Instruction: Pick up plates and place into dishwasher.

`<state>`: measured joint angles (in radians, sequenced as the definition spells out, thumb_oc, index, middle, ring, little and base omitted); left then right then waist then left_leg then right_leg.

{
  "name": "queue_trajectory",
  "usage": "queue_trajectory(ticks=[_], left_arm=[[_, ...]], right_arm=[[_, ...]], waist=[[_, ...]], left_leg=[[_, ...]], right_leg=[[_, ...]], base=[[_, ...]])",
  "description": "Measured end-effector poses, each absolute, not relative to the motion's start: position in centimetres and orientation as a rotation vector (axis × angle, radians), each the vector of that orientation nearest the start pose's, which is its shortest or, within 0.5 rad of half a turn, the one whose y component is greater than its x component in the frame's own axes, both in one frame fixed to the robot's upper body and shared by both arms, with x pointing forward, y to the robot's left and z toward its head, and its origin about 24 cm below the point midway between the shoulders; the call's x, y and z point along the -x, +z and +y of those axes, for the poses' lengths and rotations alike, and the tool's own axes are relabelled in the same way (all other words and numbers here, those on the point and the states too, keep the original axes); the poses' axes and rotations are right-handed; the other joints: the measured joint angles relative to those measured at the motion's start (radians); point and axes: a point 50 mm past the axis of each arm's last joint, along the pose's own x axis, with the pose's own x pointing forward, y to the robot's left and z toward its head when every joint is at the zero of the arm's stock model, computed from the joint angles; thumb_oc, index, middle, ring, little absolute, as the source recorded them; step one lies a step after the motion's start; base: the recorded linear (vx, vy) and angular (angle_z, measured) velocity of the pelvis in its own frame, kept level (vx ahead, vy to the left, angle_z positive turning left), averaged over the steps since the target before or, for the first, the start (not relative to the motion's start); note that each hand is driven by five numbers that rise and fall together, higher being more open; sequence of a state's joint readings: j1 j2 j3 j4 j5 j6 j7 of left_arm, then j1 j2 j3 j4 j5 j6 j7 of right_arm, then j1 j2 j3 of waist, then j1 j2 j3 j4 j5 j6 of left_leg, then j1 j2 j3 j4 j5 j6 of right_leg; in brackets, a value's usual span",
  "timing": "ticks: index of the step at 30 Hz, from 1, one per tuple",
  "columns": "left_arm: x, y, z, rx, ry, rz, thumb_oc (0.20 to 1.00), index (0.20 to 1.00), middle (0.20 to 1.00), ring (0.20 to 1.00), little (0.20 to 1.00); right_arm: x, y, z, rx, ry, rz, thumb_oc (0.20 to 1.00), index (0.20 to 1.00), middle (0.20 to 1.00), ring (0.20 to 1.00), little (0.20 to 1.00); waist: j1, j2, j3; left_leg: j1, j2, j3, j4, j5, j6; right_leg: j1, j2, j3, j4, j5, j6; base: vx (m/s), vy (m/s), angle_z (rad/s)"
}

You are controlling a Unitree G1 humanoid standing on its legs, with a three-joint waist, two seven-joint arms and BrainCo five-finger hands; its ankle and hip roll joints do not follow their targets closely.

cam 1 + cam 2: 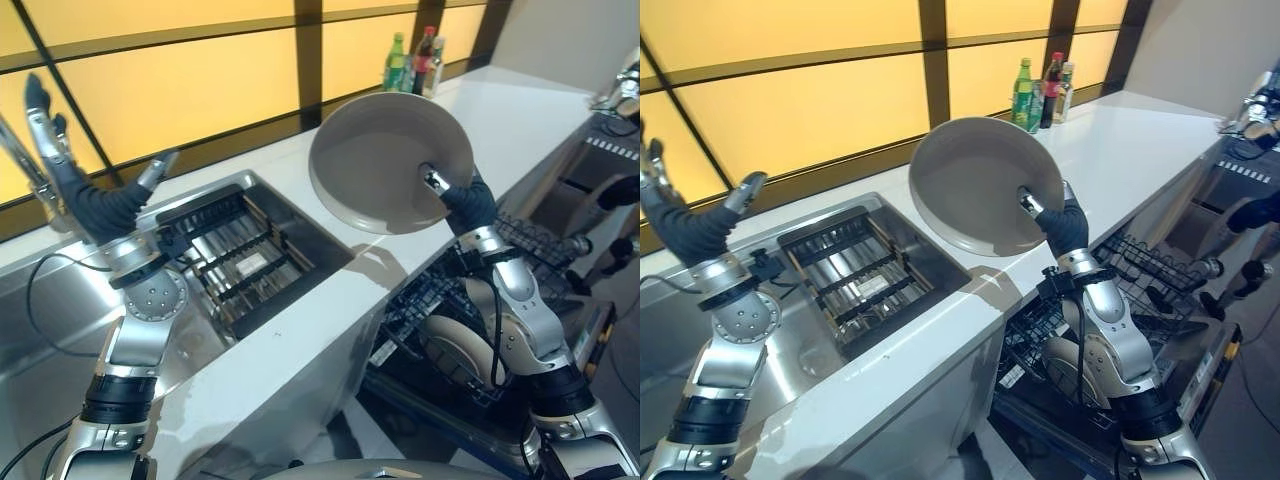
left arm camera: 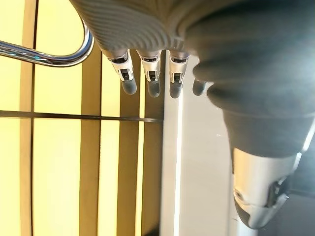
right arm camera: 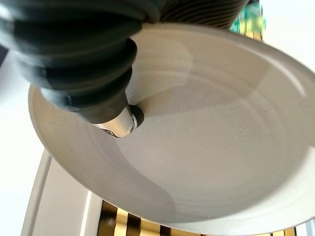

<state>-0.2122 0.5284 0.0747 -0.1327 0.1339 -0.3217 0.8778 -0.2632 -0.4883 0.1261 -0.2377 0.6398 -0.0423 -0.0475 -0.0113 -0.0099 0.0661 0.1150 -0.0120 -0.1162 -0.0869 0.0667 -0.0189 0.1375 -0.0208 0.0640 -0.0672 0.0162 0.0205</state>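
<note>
The large round grey ceramic plate [image 1: 390, 160] is being held up in the air, tilted with its hollow face towards you, above the white counter [image 1: 520, 120] and the open dishwasher's dark wire rack [image 1: 1160, 275]. Your right hand [image 1: 1060, 225] is grasping the plate at its lower rim: the thumb is pressing on the inner face and the fingers are passing behind it. A second pale plate [image 1: 450, 345] is sitting upright in that rack, below the right arm. To the left, the recessed steel sink [image 1: 790, 340] is holding a dark slatted drying rack [image 1: 855, 270]. Your left hand [image 1: 95, 205] is hovering above the sink with its fingers [image 2: 153, 81] extended and released, holding nothing, beside the curved chrome tap [image 2: 54, 54]. Three bottles [image 1: 1040, 90] are standing at the counter's far edge.
</note>
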Motion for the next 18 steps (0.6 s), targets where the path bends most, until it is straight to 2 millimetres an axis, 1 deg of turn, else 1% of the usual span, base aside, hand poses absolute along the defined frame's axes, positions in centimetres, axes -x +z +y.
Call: queue_trajectory(ticks=[4,6,10,11,14,17,18], left_arm=[[-24.8,19.1,25.0,-0.335,0.786,-0.892,1.0,1.0,1.0,1.0,1.0],[-24.7,19.0,25.5,-0.348,0.808,-0.879,1.0,1.0,1.0,1.0,1.0],[-24.6,18.4,26.3,-0.384,0.826,-0.827,1.0,1.0,1.0,1.0,1.0],[-24.5,18.2,26.5,-0.393,0.83,-0.816,1.0,1.0,1.0,1.0,1.0],[-24.2,17.8,27.1,-0.421,0.831,-0.782,1.0,1.0,1.0,1.0,1.0],[-24.1,17.6,27.5,-0.473,0.802,-0.756,1.0,1.0,1.0,1.0,1.0],[-23.9,17.5,27.9,-0.49,0.803,-0.746,1.0,1.0,1.0,1.0,1.0]], right_arm=[[-27.7,16.9,-18.0,-0.136,0.225,-0.406,0.2,0.2,0.2,0.2,0.2],[-27.6,16.7,-19.0,-0.093,0.175,-0.402,0.2,0.2,0.2,0.2,0.2],[-26.9,15.7,-21.6,-0.012,0.048,-0.364,0.2,0.2,0.2,0.2,0.2],[-26.8,15.5,-22.1,0.006,0.022,-0.353,0.2,0.2,0.2,0.2,0.2],[-26.4,14.9,-23.4,0.054,-0.049,-0.331,0.2,0.2,0.2,0.2,0.2],[-26.5,13.7,-24.4,0.088,-0.097,-0.277,0.2,0.2,0.2,0.2,0.2],[-26.5,13.4,-24.6,0.091,-0.105,-0.263,0.2,0.2,0.2,0.2,0.2]], waist=[[-0.007,0.005,0.003],[-0.028,0.005,0.005],[-0.036,0.005,0.011],[-0.047,0.003,0.014],[-0.054,-0.001,0.04],[-0.054,-0.011,0.057],[-0.053,-0.014,0.065]], left_leg=[[0.018,0.006,0.03,0.0,-0.011,0.0],[0.021,0.007,0.037,-0.001,-0.014,-0.001],[0.034,0.013,0.065,-0.001,-0.023,-0.001],[0.034,0.013,0.069,-0.001,-0.025,0.0],[0.033,0.018,0.094,-0.001,-0.029,0.004],[0.033,0.021,0.121,-0.001,-0.032,0.004],[0.033,0.023,0.13,-0.001,-0.033,0.004]], right_leg=[[0.001,0.004,0.027,0.002,-0.001,0.002],[-0.001,0.007,0.039,0.003,-0.001,0.003],[-0.005,0.013,0.066,0.012,-0.002,0.004],[-0.009,0.014,0.068,0.016,-0.002,0.004],[-0.032,0.019,0.087,0.042,-0.004,0.006],[-0.066,0.019,0.085,0.07,-0.01,0.01],[-0.081,0.012,0.065,0.081,-0.014,0.01]], base=[[0.07,0.049,-0.24],[0.07,0.054,-0.15],[0.06,0.038,-0.2],[0.06,0.03,-0.15],[0.05,-0.001,-0.24],[0.05,-0.073,-0.36],[0.08,-0.126,-0.46]])
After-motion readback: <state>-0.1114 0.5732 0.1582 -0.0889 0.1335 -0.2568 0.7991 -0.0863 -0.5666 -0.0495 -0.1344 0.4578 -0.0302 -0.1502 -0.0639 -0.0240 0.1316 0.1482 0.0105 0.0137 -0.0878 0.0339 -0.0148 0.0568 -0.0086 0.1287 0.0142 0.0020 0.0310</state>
